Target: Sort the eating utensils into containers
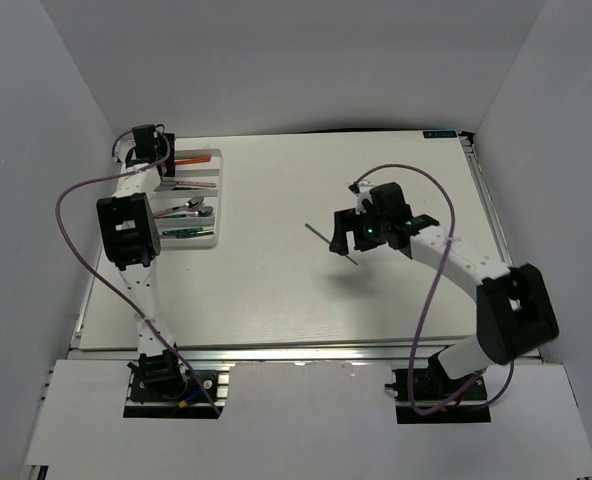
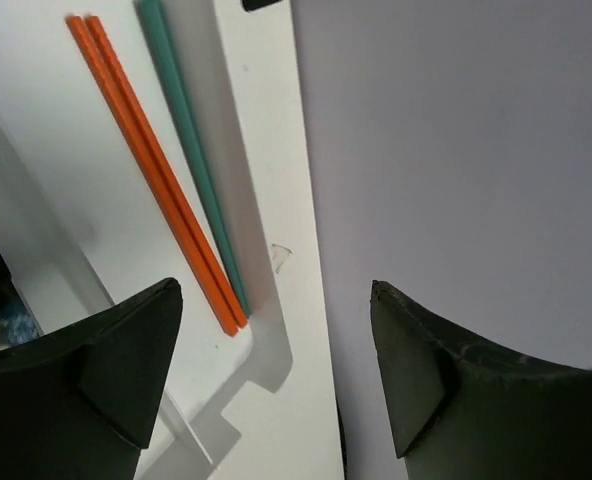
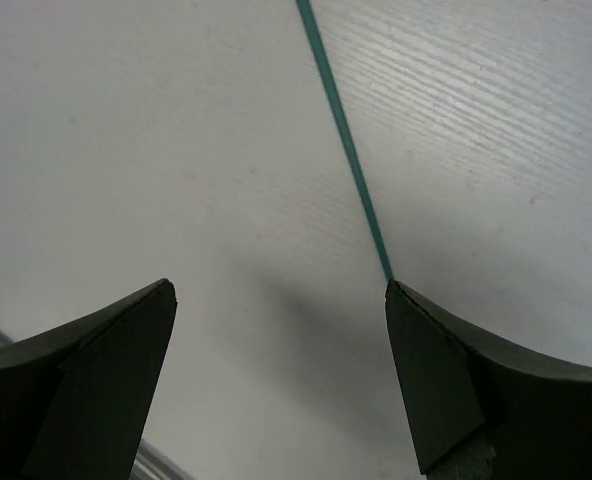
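The white tray [image 1: 219, 200] stands at the back left of the table. My left gripper [image 1: 164, 158] hovers open over the end of its farthest slot, holding nothing. In the left wrist view, a pair of orange-red chopsticks [image 2: 151, 170] and a green chopstick [image 2: 191, 150] lie side by side in that slot, just ahead of the left gripper [image 2: 276, 300]. A second green chopstick [image 1: 321, 237] lies loose on the table. My right gripper [image 1: 341, 235] is open above its near end. In the right wrist view the chopstick [image 3: 346, 140] ends beside the right fingertip [image 3: 416, 320].
The tray's other slots hold silver cutlery [image 1: 191, 209] and a green-handled piece [image 1: 186, 231]. Grey walls enclose the table on the left, back and right. A purple cable [image 1: 426, 290] loops beside the right arm.
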{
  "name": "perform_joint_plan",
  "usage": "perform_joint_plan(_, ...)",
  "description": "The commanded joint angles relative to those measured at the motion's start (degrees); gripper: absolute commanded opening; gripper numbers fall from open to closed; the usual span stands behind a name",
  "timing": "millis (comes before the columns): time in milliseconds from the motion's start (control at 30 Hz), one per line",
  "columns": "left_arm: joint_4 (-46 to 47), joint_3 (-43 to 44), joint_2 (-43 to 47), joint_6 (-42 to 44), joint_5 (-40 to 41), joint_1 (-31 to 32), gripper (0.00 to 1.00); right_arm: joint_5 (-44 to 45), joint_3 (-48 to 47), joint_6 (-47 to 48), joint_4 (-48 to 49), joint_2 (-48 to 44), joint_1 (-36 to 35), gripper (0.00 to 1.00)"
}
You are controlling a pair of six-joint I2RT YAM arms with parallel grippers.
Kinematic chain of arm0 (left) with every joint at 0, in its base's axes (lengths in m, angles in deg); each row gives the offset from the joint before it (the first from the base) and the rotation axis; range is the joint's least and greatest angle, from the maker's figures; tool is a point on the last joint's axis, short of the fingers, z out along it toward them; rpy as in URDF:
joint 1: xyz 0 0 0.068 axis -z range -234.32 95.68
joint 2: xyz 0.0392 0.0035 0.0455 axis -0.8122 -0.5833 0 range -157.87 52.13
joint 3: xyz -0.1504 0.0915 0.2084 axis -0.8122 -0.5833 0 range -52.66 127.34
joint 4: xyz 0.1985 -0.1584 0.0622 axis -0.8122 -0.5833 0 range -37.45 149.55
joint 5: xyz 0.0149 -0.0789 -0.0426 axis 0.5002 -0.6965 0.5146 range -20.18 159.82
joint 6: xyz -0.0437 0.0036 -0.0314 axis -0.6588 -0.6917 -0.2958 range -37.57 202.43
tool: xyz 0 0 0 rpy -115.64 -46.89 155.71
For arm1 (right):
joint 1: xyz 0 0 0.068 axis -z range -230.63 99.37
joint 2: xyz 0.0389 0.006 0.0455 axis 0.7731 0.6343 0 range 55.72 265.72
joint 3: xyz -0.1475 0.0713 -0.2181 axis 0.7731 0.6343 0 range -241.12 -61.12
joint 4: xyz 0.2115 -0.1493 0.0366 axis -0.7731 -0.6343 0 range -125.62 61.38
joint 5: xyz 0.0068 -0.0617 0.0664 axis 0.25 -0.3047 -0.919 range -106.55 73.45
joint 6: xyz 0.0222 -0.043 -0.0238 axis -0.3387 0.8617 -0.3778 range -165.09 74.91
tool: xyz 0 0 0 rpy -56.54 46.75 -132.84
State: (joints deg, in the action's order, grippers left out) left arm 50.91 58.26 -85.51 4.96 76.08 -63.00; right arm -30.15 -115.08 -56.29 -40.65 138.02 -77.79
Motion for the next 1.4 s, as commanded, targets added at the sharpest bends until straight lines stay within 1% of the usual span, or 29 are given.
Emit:
perform_joint_plan(0, -0.05, -0.7, 10.97, 3.28, -1.69, -0.1, 0.86, 5.75, -6.59, 5.48, -4.48, 8.1, -2.1, 0.89)
perform_joint_plan(33, -0.23, -0.7, 12.56, 3.29, -2.04, -0.01, 0.87, 7.7, -7.73, 6.1, -5.1, 9.79, -2.81, 0.89)
perform_joint_plan(67, -0.41, -2.96, 14.49, 6.77, -2.39, -0.01, 0.87, 9.37, -9.57, 6.89, -5.72, 12.59, -4.12, 0.89)
perform_joint_plan(133, 0.64, -5.95, 21.16, 9.87, -2.92, -0.1, 0.91, 13.16, -11.25, 7.6, -6.25, 15.16, -5.19, 0.89)
perform_joint_plan(167, 1.43, -7.8, 23.63, 13.45, -3.18, -0.1, 0.93, 15.08, -11.96, 8.29, -6.77, 17.52, -5.88, 0.89)
perform_joint_plan(233, 2.4, -12.38, 30.11, 17.6, -3.36, -0.36, 0.98, 20.36, -13.8, 9.09, -8.18, 19.64, -6.5, 0.9)
perform_joint_plan(300, 0.22, -14.57, 33.48, 23.49, -5.99, -0.54, 0.98, 22.39, -14.86, 9.97, -8.19, 22.28, -6.5, 0.89)
perform_joint_plan(367, -0.32, -17.38, 38.31, 27.61, -9.85, -0.54, 0.98, 22.4, -15.48, 10.67, -7.48, 23.86, -6.5, 0.88)
perform_joint_plan(400, 1.25, -22.7, 40.33, 28.33, -14.04, -0.45, 0.98, 21.35, -17.48, 10.85, -7.74, 24.65, -6.59, 0.87)
perform_joint_plan(467, 2.49, -29.05, 47.01, 30.0, -16.88, -0.45, 0.98, 20.12, -19.95, 12.68, -8.01, 27.54, -6.59, 0.84)
perform_joint_plan(500, 3.19, -34.83, 49.38, 30.79, -19.33, -0.45, 0.98, 19.15, -21.27, 13.91, -8.35, 28.87, -6.51, 0.82)
perform_joint_plan(533, 2.67, -37.32, 53.84, 31.59, -19.88, -0.45, 0.98, 18.88, -24.67, 14.45, -9.84, 30.27, -6.5, 0.74)
perform_joint_plan(600, 0.66, -41.55, 58.17, 34.66, -21.54, -0.45, 0.98, 18.53, -28.64, 15.59, -12.65, 35.45, -6.59, 0.66)
perform_joint_plan(633, -0.48, -44.7, 60.19, 36.93, -22.08, -0.45, 0.98, 18.53, -31.62, 15.86, -14.32, 36.95, -6.51, 0.58)
perform_joint_plan(700, -4.95, -46.57, 65.29, 39.4, -22.08, -0.45, 0.98, 16.95, -34.19, 16.21, -15.73, 40.91, -6.5, 0.52)
perform_joint_plan(733, -6.28, -47.88, 66.79, 41.5, -22.17, -0.45, 0.98, 16.51, -36.46, 16.39, -16.52, 42.05, -6.59, 0.45)
perform_joint_plan(800, -10.4, -48.68, 70.22, 43.36, -22.0, -0.45, 0.98, 15.02, -38.15, 16.39, -19.16, 44.87, -6.59, 0.37)
perform_joint_plan(833, -11.38, -49.03, 71.1, 44.07, -21.91, -0.37, 0.98, 14.58, -38.68, 16.39, -19.78, 45.4, -6.51, 0.3)
perform_joint_plan(867, -12.09, -50.08, 72.68, 44.68, -22.17, -0.45, 0.98, 14.22, -38.86, 16.3, -20.31, 46.1, -6.59, 0.27)
perform_joint_plan(933, -12.89, -51.49, 74.27, 44.78, -22.34, -0.45, 0.98, 14.13, -38.42, 16.21, -20.4, 45.93, -7.2, 0.15)
perform_joint_plan(967, -12.19, -53.76, 74.97, 43.82, -24.87, -0.45, 0.98, 14.13, -38.07, 16.12, -20.31, 45.32, -7.38, 0.12)
perform_joint_plan(1033, -9.03, -56.49, 76.29, 40.76, -27.43, -0.28, 0.98, 11.42, -37.54, 15.86, -19.7, 44.35, -7.82, 0.03)
perform_joint_plan(1067, -4.93, -59.99, 76.82, 39.34, -30.58, 0.51, 0.98, 8.28, -36.93, 15.51, -18.65, 42.87, -7.82, 0.0)
perform_joint_plan(1133, -1.57, -62.91, 77.0, 35.66, -31.49, 2.87, 0.98, 6.67, -35.44, 14.37, -16.46, 39.01, -7.74, 0.0)
perform_joint_plan(1200, 1.69, -65.47, 76.83, 34.5, -28.69, 9.63, 0.98, 4.91, -33.68, 12.27, -13.74, 36.01, -7.21, 0.0)
perform_joint_plan(1233, 2.75, -66.08, 76.65, 33.54, -27.63, 12.26, 0.98, 4.56, -32.89, 11.56, -12.76, 32.69, -7.03, 0.0)
perform_joint_plan(1267, 4.23, -66.87, 76.47, 32.57, -26.66, 16.64, 0.98, 3.16, -32.01, 10.68, -11.62, 30.92, -6.86, 0.0)
perform_joint_plan(1333, 10.99, -69.77, 75.16, 28.81, -26.91, 19.84, 0.98, 0.35, -28.32, 7.43, -7.51, 25.66, -6.33, 0.0)
perform_joint_plan(1367, 14.41, -70.56, 74.81, 27.65, -26.74, 22.2, 0.98, -3.23, -27.18, 6.47, -6.26, 24.24, -6.24, 0.0)
